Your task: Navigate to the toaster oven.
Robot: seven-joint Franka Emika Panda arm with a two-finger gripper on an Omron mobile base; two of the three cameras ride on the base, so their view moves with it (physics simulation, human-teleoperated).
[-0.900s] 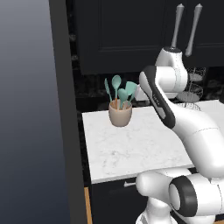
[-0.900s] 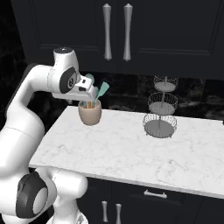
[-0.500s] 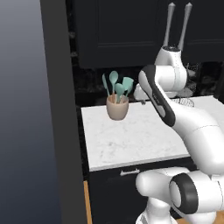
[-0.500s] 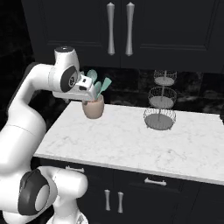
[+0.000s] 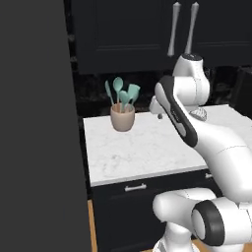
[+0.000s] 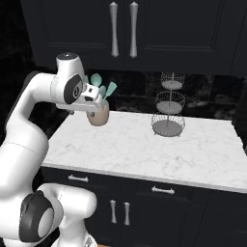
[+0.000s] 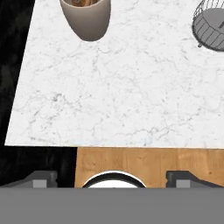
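Note:
The toaster oven is out of view. My gripper [image 7: 111,179] hangs above the front edge of a white marble counter [image 7: 118,87], and its two dark fingertips [image 7: 43,177] stand far apart with nothing between them, so it is open. In the base views the arm is folded high over the counter, with the hand [image 6: 89,101] in front of a beige crock of teal utensils [image 6: 100,115].
The utensil crock [image 5: 122,117] stands at the counter's back left. A tiered wire basket [image 6: 169,108] stands further right. A tall dark panel [image 5: 34,147] walls off the left. Dark upper cabinets with silver handles [image 6: 123,29] hang above, drawers sit below, and wood floor [image 7: 148,162] lies in front.
The whole picture has shifted slightly left and up in both base views, so the base has driven. The arm keeps the same pose and the gripper stays open.

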